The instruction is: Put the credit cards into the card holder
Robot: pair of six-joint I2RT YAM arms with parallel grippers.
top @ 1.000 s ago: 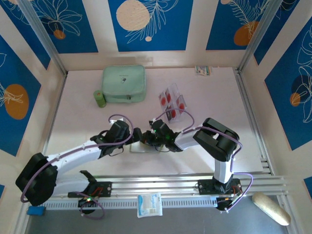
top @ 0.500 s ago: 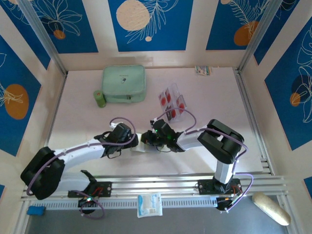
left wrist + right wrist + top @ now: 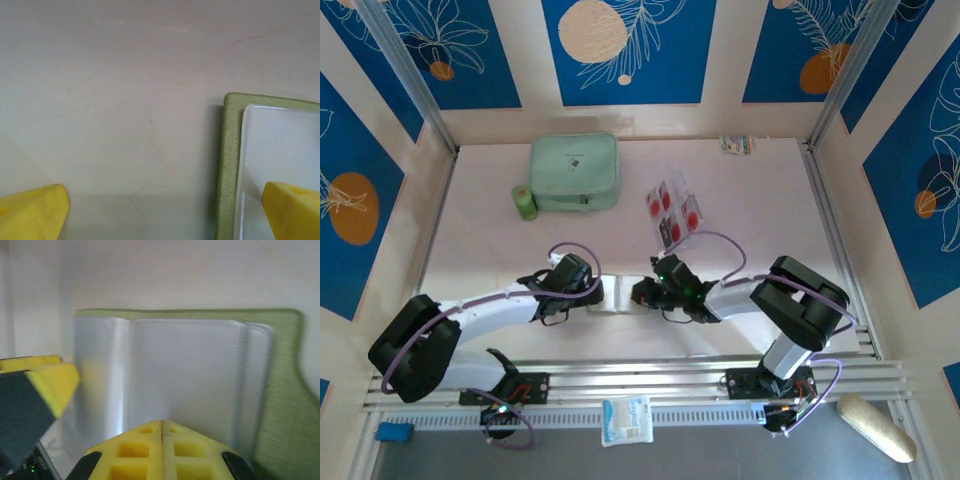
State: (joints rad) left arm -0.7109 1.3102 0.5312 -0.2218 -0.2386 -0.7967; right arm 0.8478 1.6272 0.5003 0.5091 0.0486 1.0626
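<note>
Pale tabletop holds the olive card holder, lying open near the front. My left gripper is spread wide at its edge, my right gripper pressed together over its clear pockets; the credit cards lie farther back.

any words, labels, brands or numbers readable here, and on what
No text can be read.
mint-green case: small dark mark on the lid, too small to read.
small packet at the far edge: print too small.
white and blue packet at the front: print blurred.
clear cards: red round marks, no legible letters.
</note>
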